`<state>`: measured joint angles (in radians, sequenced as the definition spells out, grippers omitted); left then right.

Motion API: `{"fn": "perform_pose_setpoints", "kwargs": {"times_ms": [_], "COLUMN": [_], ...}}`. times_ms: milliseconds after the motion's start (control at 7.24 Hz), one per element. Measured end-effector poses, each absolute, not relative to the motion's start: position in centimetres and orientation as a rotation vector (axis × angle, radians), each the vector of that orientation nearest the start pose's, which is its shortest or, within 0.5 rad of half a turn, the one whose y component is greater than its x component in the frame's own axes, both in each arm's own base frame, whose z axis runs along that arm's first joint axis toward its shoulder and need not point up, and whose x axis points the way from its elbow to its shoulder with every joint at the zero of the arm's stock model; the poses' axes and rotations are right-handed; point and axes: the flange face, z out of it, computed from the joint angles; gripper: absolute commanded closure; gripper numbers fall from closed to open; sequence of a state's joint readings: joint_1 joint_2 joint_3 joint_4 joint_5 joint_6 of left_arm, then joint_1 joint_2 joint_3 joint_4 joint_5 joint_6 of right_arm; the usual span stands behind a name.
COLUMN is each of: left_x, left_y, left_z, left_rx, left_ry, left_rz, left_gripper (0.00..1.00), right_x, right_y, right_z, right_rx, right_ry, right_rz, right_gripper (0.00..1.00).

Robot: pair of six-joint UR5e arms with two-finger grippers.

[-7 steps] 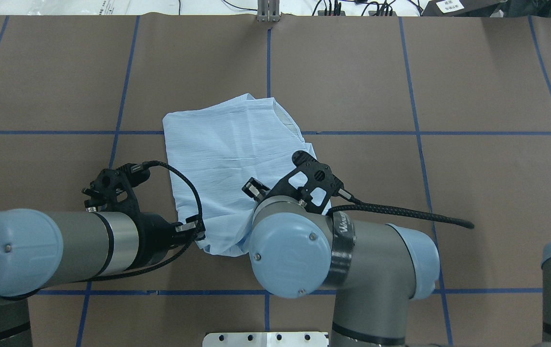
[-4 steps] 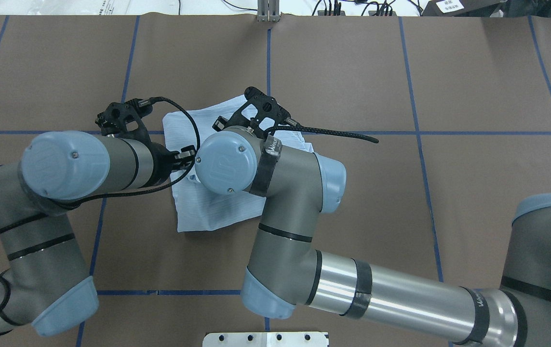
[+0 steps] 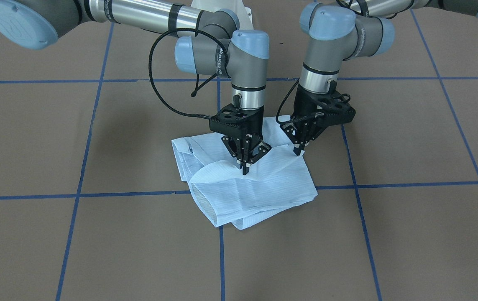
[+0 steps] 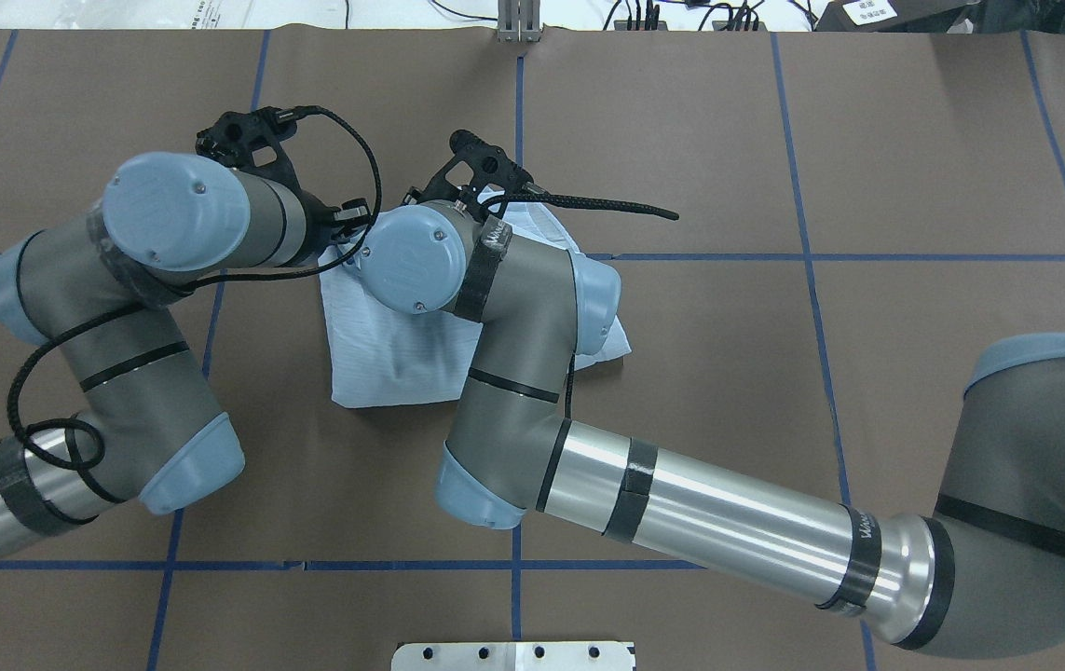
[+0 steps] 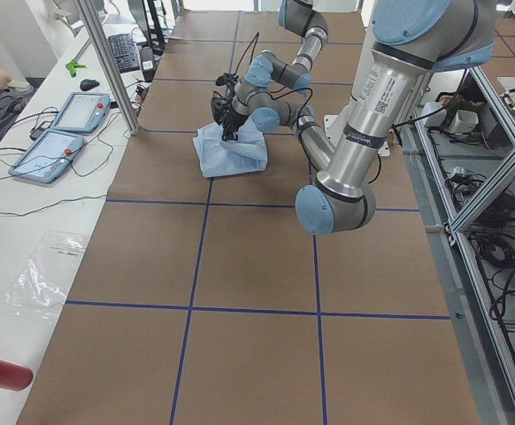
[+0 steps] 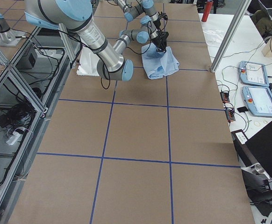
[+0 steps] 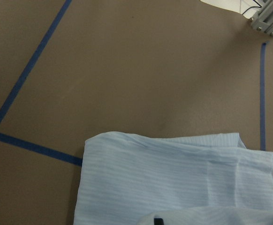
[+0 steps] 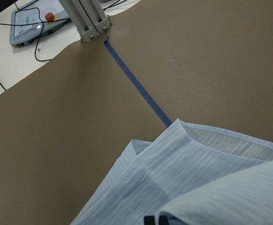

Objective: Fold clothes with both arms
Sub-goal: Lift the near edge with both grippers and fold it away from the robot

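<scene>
The pale-blue striped shirt [image 3: 264, 190] lies folded on the brown table [image 4: 914, 140], near its middle. It also shows in the overhead view [image 4: 383, 359], partly under both arms. In the front-facing view my right gripper [image 3: 245, 167] points down, shut on a raised fold of the shirt. My left gripper [image 3: 299, 151] is shut on the shirt's edge beside it. The right wrist view shows closed fingertips [image 8: 155, 220] over the fabric [image 8: 207, 183]. The left wrist view shows folded fabric [image 7: 174, 178]. In the overhead view both grippers show partly beyond their wrists.
Blue tape lines [image 4: 812, 256] grid the table. A metal post [image 4: 518, 23] stands at the far edge. Two teach pendants [image 5: 63, 119] lie on the white bench beyond it. A white base plate [image 4: 513, 654] is at the near edge.
Both arms have swung a short way toward the far side of the table, carrying the shirt's near edge over the rest. The shirt now lies shorter, folded over.
</scene>
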<state>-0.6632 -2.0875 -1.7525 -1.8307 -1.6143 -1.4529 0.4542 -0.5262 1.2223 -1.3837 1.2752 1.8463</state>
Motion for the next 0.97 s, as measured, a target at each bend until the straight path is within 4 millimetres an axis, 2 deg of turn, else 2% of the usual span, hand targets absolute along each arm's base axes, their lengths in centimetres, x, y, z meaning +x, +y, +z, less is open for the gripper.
{"fn": "perform_pose_setpoints", "kwargs": {"times_ms": [276,552,690,829,967], "left_x": [44.2,45.0,45.2,45.3,44.9], "left_y": [-54.0,-56.0,-56.4,-56.6,-56.8], "left_z": [28.7,31.5,32.4,32.9,33.0], "left_rx": [0.36,0.371,0.372,0.382,0.418], "left_ry": [0.873,0.844,0.83,0.823,0.829], "left_rz": [-0.473,-0.456,-0.446,-0.425,-0.372], "left_gripper": [1.0,1.0,0.33,0.0,0.0], "right_x": [-66.8,-68.0,-68.8,-69.2,-69.0], "right_y": [-51.5,-52.8,-53.3,-53.8,-54.4], "right_z": [12.2,13.2,13.4,13.2,12.1], "right_rx": [0.383,0.396,0.404,0.411,0.413], "right_ry": [-0.866,-0.846,-0.855,-0.871,-0.89], "right_rz": [0.78,0.753,0.739,0.731,0.728], "right_gripper": [1.0,1.0,0.68,0.01,0.0]}}
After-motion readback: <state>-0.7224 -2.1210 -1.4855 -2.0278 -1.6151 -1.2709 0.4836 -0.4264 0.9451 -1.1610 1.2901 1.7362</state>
